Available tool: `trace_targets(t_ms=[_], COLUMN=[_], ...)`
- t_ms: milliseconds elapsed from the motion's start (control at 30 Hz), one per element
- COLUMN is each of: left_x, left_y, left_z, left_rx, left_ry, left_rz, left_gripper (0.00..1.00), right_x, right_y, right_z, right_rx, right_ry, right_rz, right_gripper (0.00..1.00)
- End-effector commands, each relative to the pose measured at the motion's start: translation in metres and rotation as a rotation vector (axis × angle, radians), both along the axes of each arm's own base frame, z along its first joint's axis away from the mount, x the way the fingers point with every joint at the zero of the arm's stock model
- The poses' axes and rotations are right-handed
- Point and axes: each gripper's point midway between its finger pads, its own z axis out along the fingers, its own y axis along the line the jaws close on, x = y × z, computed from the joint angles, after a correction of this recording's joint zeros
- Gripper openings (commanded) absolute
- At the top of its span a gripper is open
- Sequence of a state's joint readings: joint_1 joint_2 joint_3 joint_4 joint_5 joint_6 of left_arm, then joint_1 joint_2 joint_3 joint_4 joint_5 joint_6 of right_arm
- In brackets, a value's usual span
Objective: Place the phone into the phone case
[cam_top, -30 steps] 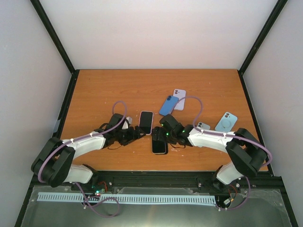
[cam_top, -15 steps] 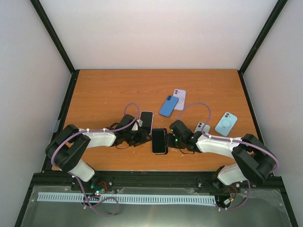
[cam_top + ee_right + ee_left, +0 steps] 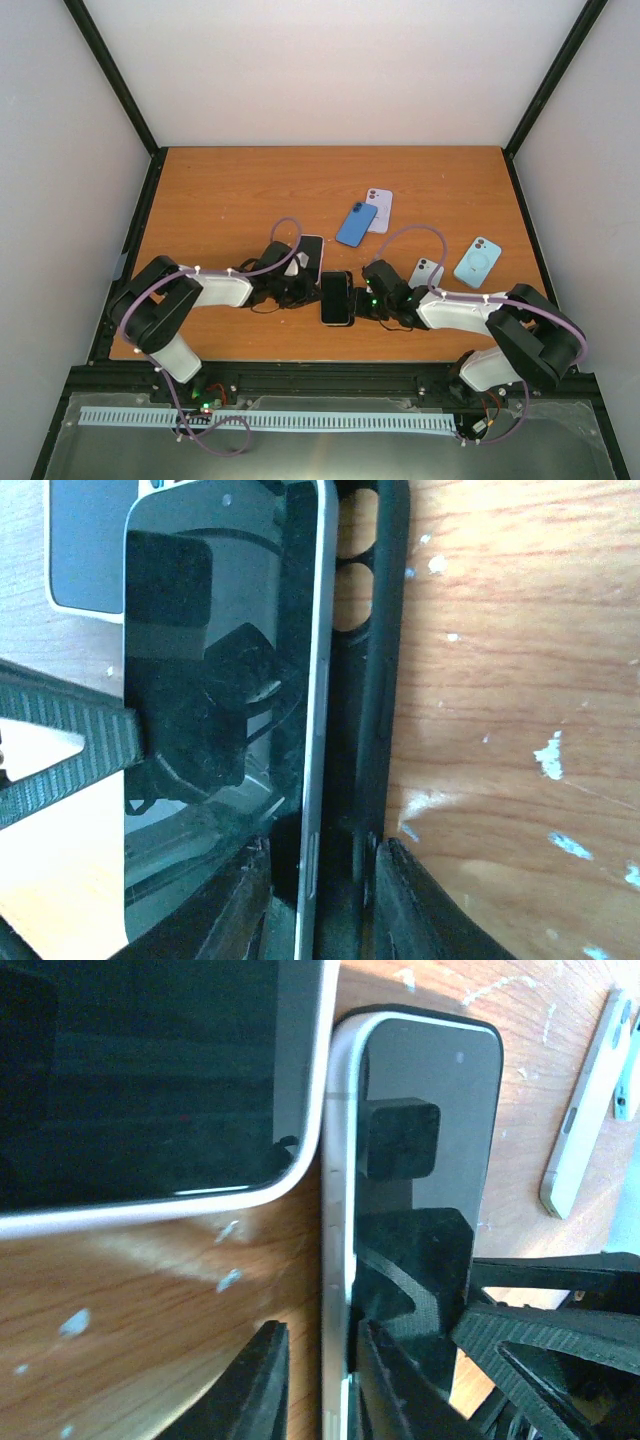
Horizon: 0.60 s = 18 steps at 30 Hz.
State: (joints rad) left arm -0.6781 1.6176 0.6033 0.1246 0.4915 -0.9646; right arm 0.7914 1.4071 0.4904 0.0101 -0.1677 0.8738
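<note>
The left end effector (image 3: 325, 1345) has narrowed astride the left edge of the phone (image 3: 337, 298); whether it already grips, I cannot tell. The right end effector (image 3: 322, 858) has closed on the opposite edge together with the wall of the phone case (image 3: 378, 630). Phone lies mid-worktop (image 3: 230, 190), near edge; seating probably comes next.

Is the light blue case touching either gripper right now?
No, the light blue case lies apart, right of the left gripper and right gripper.

top view high at the near edge, looking down on table (image 3: 230, 190), wrist views close, facing one phone (image 3: 337, 298) from opposite sides
</note>
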Motion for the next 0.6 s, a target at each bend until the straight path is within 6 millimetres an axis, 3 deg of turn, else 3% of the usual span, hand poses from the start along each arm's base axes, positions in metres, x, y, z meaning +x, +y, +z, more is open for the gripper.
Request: trace_targets(t_ms=[0, 233, 400, 567], left_x=[0.01, 0.008, 0.003, 0.003], left_y=[-0.024, -0.046, -0.051, -0.038], left_z=[0.017, 0.019, 0.013, 0.018], left_rx=[-0.059, -0.064, -0.054, -0.008], left_ry=[-0.048, -0.057, -0.045, -0.053], left_rz=[-0.041, -0.093, -0.102, -0.056], left_gripper=[0.14, 0.1, 0.1, 0.25], right_x=[0.002, -0.001, -0.002, -0.003], right_y=[0.007, 0.009, 0.008, 0.001], right_z=[0.005, 0.003, 0.002, 0.004], right_rx=[0.059, 0.084, 0.083, 0.064], right_ry=[-0.011, -0.003, -0.001, -0.007], right_rz=[0.002, 0.008, 0.011, -0.009], right_gripper=[0.28, 0.26, 0.26, 0.28])
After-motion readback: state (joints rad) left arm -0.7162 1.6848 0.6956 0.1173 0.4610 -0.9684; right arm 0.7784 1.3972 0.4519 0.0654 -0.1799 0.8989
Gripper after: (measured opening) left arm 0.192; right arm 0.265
